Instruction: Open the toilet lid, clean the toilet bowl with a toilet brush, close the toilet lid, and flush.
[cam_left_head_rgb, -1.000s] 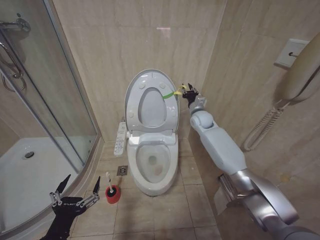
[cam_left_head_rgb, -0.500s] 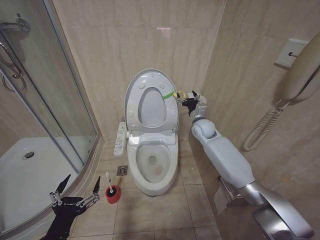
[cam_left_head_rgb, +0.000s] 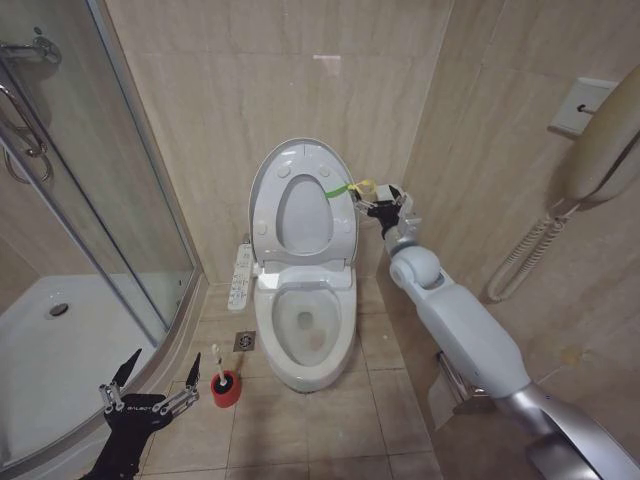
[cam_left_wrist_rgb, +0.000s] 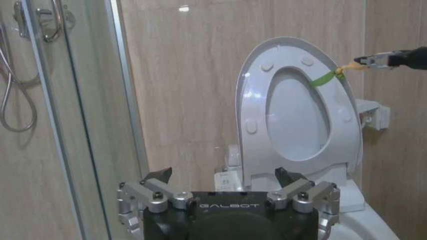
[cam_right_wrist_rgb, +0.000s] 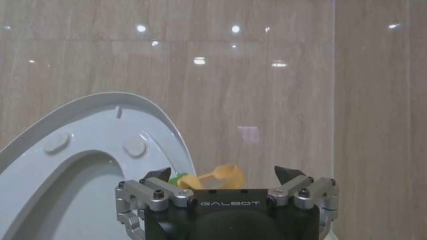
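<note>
I have the large glossy white plastic toilet lid (cam_left_head_rgb: 303, 203) standing upright against the beige tiled wall (cam_left_head_rgb: 250, 90), with the white ring-shaped seat (cam_left_head_rgb: 305, 215) raised against it. A green-and-yellow strap (cam_left_head_rgb: 350, 187) hangs off the lid's upper right edge. My right gripper (cam_left_head_rgb: 385, 203) is up beside that edge, at the yellow end of the strap; in the right wrist view its jaws stand spread apart, with the yellow loop (cam_right_wrist_rgb: 217, 176) lying between the fingers, and I cannot tell whether it touches them.

The white ceramic toilet bowl (cam_left_head_rgb: 305, 325) is uncovered below, water at its bottom. The long white control panel with buttons (cam_left_head_rgb: 240, 278) runs along its left side.

My left gripper (cam_left_head_rgb: 150, 385) hangs low at the bottom left, jaws wide open and holding nothing. Just beside it on the tiled floor (cam_left_head_rgb: 330, 430) stands the small toilet brush with a thin white stick handle (cam_left_head_rgb: 216, 358), upright in its round red cup-shaped holder (cam_left_head_rgb: 226, 388). The glass shower door (cam_left_head_rgb: 90, 180) and white shower tray (cam_left_head_rgb: 50, 350) are further left.
</note>
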